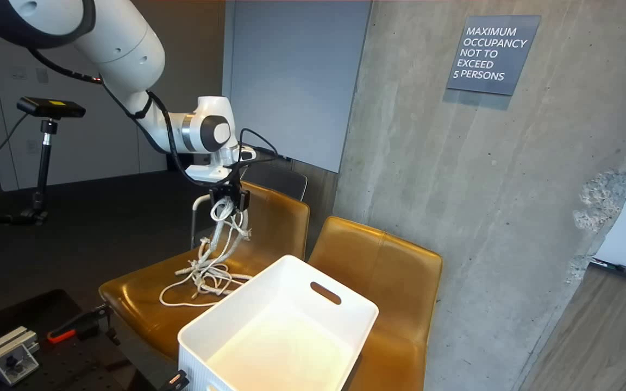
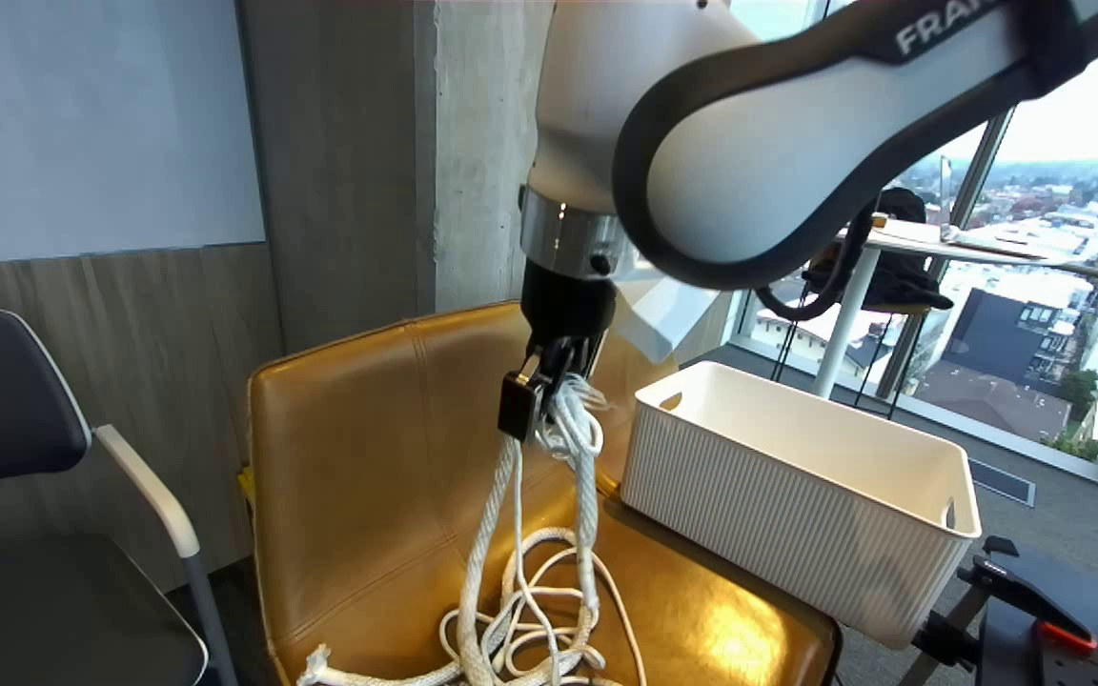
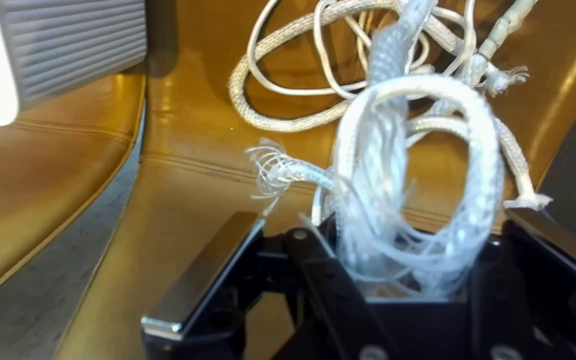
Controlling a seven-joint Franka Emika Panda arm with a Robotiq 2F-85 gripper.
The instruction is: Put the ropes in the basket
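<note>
The end effector point(image 1: 230, 199) is gripping an upper bundle of the ropes point(image 2: 586, 519). The lower loops are lying on the tan chair seat point(image 1: 139, 293). The basket point(image 2: 759, 495) is standing nearby, its visible interior showing no rope. By judgement, pick-up is being performed; the next move is calling for more height, trailing loops clearing the rim before crossing.

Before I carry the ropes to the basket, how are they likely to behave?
The ropes are probably floppy: they droop below the hand. They may drag or tangle, since lower loops lie on the chair. Frayed ends might shed fibres.
</note>
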